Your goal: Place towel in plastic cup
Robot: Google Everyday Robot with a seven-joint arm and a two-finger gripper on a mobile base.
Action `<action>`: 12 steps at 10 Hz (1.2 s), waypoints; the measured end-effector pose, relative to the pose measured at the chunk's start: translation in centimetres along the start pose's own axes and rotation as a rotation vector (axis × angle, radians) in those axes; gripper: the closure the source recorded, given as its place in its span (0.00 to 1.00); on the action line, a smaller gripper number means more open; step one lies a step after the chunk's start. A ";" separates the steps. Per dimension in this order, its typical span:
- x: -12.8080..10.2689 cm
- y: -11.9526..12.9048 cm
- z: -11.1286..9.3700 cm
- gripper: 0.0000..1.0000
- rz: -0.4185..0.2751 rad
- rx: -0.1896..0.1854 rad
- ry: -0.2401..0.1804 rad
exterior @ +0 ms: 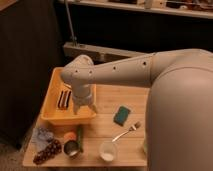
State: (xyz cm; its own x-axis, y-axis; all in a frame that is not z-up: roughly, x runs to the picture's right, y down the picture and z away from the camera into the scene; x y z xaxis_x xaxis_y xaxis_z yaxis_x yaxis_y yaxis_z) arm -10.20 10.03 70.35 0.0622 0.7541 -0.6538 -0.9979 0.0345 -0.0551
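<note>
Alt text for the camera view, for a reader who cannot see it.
A white robot arm reaches across a wooden table, its gripper hanging over a yellow tray. A crumpled bluish towel lies beside grapes at the table's near edge, apart from the white plastic cup.

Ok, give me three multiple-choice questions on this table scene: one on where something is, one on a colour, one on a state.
1. The gripper hangs over: A the yellow tray; B a sink; C a stove.
2. The sponge is: A red; B green; C white.
3. The towel is: A stuffed in a cup; B held by the gripper; C lying on the table.

Answers: 1 A, it sits above the tray's front right corner. 2 B, its top shows green. 3 C, it lies crumpled at the table's front left.
</note>
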 end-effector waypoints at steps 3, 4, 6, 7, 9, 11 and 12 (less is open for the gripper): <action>0.0 0.0 0.0 0.35 0.000 0.000 0.000; 0.0 0.0 0.0 0.35 0.000 0.000 0.000; 0.0 0.1 0.0 0.35 -0.004 0.004 -0.005; 0.2 0.7 -0.2 0.35 -0.030 0.003 -0.026; 0.6 3.9 -0.4 0.35 -0.085 -0.028 -0.067; 0.9 8.9 -0.8 0.35 -0.157 -0.095 -0.119; 1.1 10.9 -0.7 0.35 -0.198 -0.143 -0.128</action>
State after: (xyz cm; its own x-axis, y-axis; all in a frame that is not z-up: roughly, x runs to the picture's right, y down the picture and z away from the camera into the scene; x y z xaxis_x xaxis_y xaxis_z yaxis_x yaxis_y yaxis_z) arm -21.04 10.79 68.43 0.2440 0.8188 -0.5197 -0.9530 0.1033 -0.2847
